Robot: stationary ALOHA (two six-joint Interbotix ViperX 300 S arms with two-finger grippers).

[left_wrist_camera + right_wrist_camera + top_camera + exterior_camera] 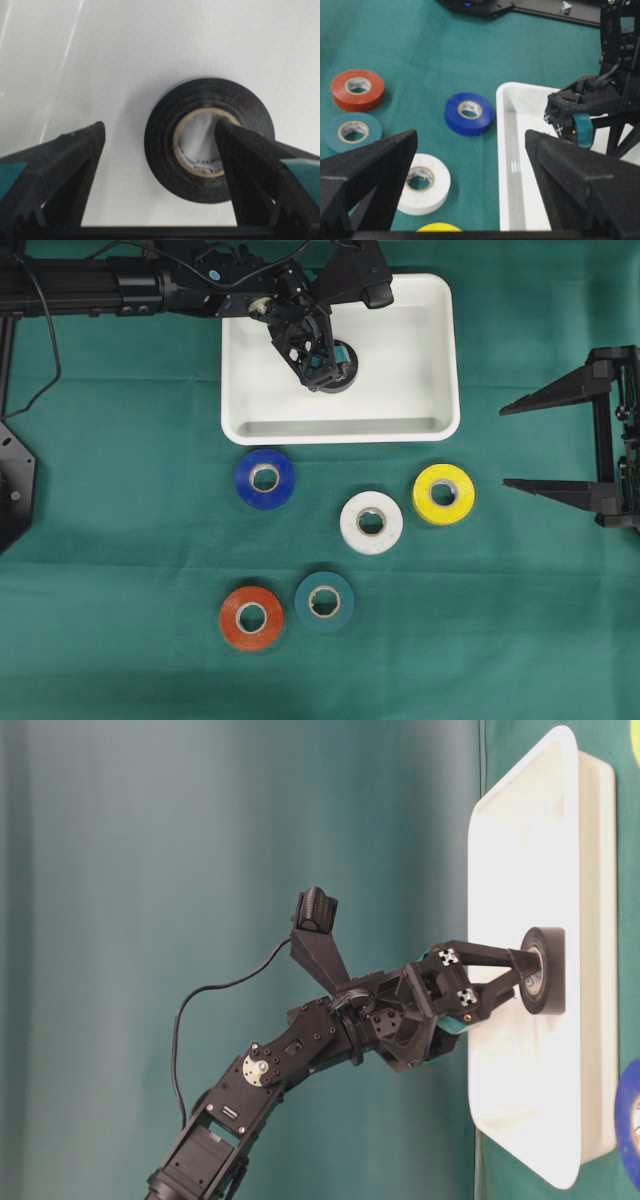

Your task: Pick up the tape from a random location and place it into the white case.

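Note:
A black tape roll [162,150] lies flat on the floor of the white case [340,430]. My left gripper [160,125] hangs straight over the black tape roll [548,970] and is open. Its right finger [250,160] dips into the roll's cardboard core. Its left finger [65,165] stands well clear of the roll's outer side, with white floor showing in between. From overhead the left gripper [325,365] hides most of the roll. My right gripper [505,445] is open at the right edge of the table, holding nothing.
Several other tape rolls lie on the green cloth in front of the case: blue [265,478], white [371,522], yellow [443,493], red [251,618] and teal [324,601]. The left arm reaches into the case from the back left.

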